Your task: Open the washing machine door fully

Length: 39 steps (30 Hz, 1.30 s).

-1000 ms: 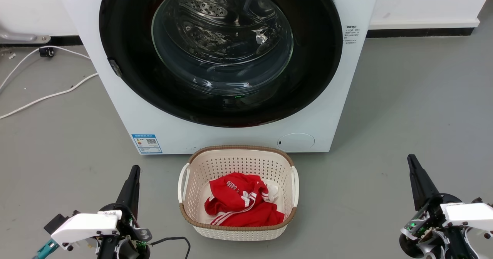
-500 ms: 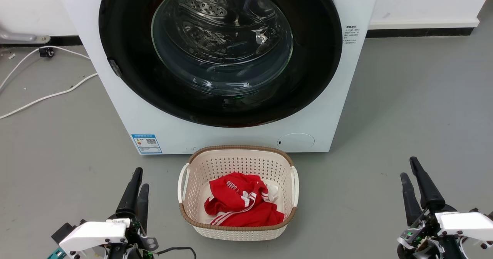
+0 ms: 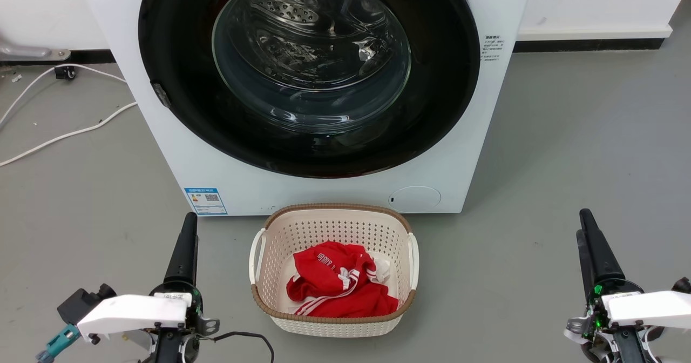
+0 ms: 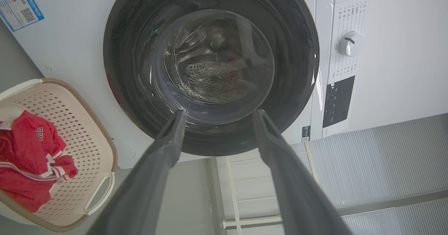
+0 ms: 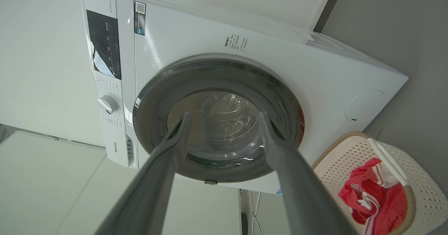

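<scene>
The washing machine (image 3: 324, 195) is a big white box straight ahead on the grey floor. Its washing machine door (image 3: 432, 82) is a wide glossy black ring with a clear glass bowl, lying shut flat against the front. A small grey fitting (image 3: 160, 94) sits on the door's left rim. My left gripper (image 3: 189, 220) hovers low at the left, well short of the machine, and in the left wrist view this gripper (image 4: 219, 113) is open and empty, framing the door (image 4: 129, 70). My right gripper (image 3: 582, 220) hangs low at the right, likewise open (image 5: 224, 116) before the door (image 5: 154, 102).
A cream perforated basket (image 3: 259, 276) holding a red garment (image 3: 337, 284) stands on the floor just before the machine, between my arms. White cables (image 3: 65, 133) trail across the floor at the left. A knob (image 5: 107, 104) and dark panel (image 5: 105, 46) sit above the door.
Both wrists have twisted: half a second ago each gripper showed two fingers side by side, now each shows edge-on. Both sets of fingertips sit slightly nearer the machine. The door has not moved.
</scene>
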{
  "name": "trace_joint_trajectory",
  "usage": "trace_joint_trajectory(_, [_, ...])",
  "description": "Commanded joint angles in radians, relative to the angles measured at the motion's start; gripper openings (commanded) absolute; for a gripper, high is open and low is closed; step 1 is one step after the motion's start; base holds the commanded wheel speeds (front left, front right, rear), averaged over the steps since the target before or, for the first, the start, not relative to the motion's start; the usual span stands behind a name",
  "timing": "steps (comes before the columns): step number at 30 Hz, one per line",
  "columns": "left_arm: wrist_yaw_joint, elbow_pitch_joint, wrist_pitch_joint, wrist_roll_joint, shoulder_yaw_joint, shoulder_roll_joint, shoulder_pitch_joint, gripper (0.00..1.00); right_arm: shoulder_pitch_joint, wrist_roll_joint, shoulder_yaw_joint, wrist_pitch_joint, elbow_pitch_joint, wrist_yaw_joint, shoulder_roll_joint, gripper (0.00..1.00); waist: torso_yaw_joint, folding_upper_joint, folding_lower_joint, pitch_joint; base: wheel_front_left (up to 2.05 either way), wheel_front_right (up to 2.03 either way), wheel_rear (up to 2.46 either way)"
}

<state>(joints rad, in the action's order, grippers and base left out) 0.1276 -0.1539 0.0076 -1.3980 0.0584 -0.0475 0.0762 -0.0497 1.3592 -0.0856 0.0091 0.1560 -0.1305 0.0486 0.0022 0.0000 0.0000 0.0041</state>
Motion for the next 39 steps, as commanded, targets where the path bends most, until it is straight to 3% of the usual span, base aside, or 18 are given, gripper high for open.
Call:
trace_joint_trajectory(1, [0.001, 0.032, -0.01, 0.049, -0.006, -0.003, 0.028, 1.0, -0.009, -0.049, 0.004, -0.009, -0.029, 0.0, 0.003, 1.0, 0.0, 0.0, 0.0, 0.0, 0.0, 0.0, 0.0])
trace_joint_trajectory(24, [-0.001, 0.106, -0.091, 0.397, -0.021, -0.003, 0.015, 1.0, 0.02, -0.461, 0.047, -0.091, -0.097, 0.0, 0.003, 1.0, 0.009, 0.0, 0.0, -0.005, 0.0, 0.0, 0.0])
trace_joint_trajectory(39, [-0.024, 0.091, -0.136, 0.724, -0.077, -0.003, 0.021, 1.0, 0.036, -0.76, 0.046, -0.108, -0.122, 0.0, 0.003, 1.0, 0.015, 0.0, 0.0, -0.004, 0.0, 0.0, 0.0])
